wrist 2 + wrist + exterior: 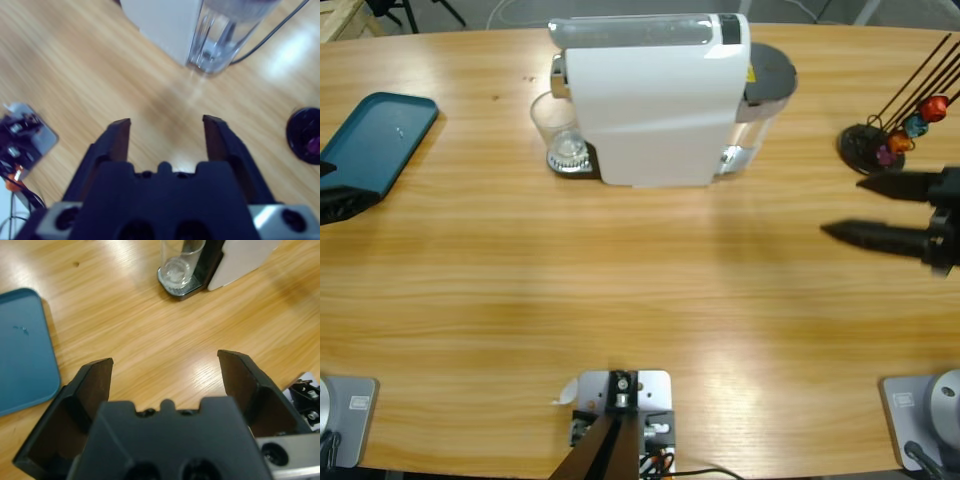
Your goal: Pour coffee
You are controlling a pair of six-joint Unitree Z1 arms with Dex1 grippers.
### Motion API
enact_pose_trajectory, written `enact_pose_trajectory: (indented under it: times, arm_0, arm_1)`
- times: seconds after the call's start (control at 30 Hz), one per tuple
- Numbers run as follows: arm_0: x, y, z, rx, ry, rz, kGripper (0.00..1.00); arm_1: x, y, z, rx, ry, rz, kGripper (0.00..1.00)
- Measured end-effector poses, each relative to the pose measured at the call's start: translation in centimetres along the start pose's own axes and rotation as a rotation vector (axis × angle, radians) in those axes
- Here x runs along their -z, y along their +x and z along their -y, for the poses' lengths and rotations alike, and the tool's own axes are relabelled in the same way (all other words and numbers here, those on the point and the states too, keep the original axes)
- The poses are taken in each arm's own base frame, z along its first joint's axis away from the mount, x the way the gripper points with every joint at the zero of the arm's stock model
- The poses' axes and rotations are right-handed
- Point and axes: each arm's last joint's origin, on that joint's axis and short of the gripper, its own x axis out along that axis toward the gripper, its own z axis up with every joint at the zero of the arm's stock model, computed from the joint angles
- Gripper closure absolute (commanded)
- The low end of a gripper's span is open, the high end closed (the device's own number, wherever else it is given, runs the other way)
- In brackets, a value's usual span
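Surface (640, 290): one long wooden top, carrying everything below.
Coffee machine (655, 100): one, white, at the far middle of the surface, with one clear water tank (760, 110) on its right side.
Glass (556, 128): one small clear drinking glass, upright on the machine's drip plate at its left side; no coffee can be made out in it.
Tray (375, 140): one, teal, flat at the far left of the surface.
Capsule stand (880, 140): one black wire stand at the far right, holding four small coloured capsules.
Left pincer (165, 377): one, jaws spread apart with nothing between them, above bare wood beside the tray, facing the glass.
Right pincer (845, 208): one, jaws apart and holding nothing, at the right edge near the capsule stand, pointing toward the machine.
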Motion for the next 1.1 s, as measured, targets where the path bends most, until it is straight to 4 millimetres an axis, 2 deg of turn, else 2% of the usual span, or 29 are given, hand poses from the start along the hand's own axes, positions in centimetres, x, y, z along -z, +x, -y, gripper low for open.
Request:
enact_pose_trajectory:
  times: [0.07, 0.2, 0.47, 0.57, 0.67, 0.83, 1.1]
  arm_0:
    - [0.0, 0.4, -0.1, -0.013, -0.008, -0.018, 0.042]
    - [0.1, 0.9, -0.1, -0.018, -0.012, -0.030, 0.048]
    - [1.1, 1.0, -0.3, -0.016, -0.011, 0.018, 0.059]
    - [1.2, 1.1, -0.3, -0.016, -0.011, 0.019, 0.064]
    - [1.2, 1.0, -0.3, -0.015, -0.011, 0.022, 0.064]
    - [1.2, 1.0, -0.3, -0.015, -0.011, 0.022, 0.064]
    - [1.1, 1.0, -0.3, -0.015, -0.011, 0.025, 0.064]
  arm_1:
    - [-1.7, -0.3, 0.4, 0.023, 0.021, 0.031, 1.000]
    - [-6.5, 0.0, 1.5, 0.082, 0.014, 0.048, 1.000]
    - [-18.1, 1.6, 5.1, 0.158, 0.004, -0.078, 1.000]
    - [-21.0, 3.1, 6.1, 0.147, 0.019, -0.129, 1.000]
    - [-22.4, 5.1, 6.5, 0.134, 0.022, -0.185, 1.000]
    - [-23.2, 8.1, 6.9, 0.118, 0.021, -0.241, 1.000]
    - [-23.9, 11.3, 6.1, 0.091, -0.003, -0.280, 1.000]
